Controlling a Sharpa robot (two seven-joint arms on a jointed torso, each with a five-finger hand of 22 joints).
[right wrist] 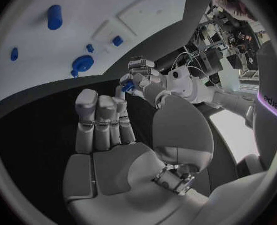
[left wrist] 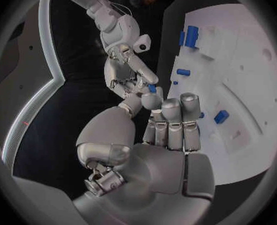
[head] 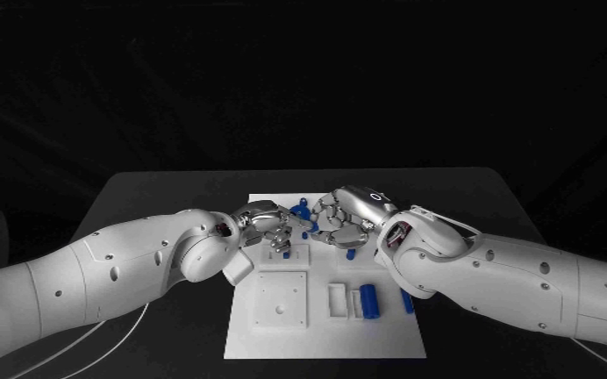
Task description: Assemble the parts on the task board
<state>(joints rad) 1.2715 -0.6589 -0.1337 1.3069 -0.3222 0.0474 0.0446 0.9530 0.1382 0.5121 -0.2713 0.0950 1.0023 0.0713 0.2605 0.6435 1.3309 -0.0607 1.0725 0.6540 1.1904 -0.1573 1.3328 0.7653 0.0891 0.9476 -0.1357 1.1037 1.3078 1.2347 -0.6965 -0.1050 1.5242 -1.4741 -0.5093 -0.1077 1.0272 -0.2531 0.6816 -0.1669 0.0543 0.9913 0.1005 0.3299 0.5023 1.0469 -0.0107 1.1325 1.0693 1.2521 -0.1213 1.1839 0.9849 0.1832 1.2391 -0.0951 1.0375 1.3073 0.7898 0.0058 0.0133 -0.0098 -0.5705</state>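
Both hands meet just above the white task board point(head: 380, 335), near its far edge. A small blue part point(right wrist: 127, 87) sits between their fingertips. My left hand point(head: 268, 226) seems to pinch it, as the right wrist view shows. A fingertip of my right hand point(head: 343, 221) touches the same part point(left wrist: 152, 88); I cannot tell whether that hand also grips it. In the head view the fingers hide the part. Other blue parts lie on the board: a cylinder point(head: 368, 298), a short piece point(head: 407, 301) and a round knob point(head: 300, 212).
White raised blocks stand on the board: a square plate point(head: 280, 298) and a slotted holder point(head: 339, 300). More small blue pieces point(head: 351, 253) sit under the hands. The black table point(head: 152, 195) surrounds the board.
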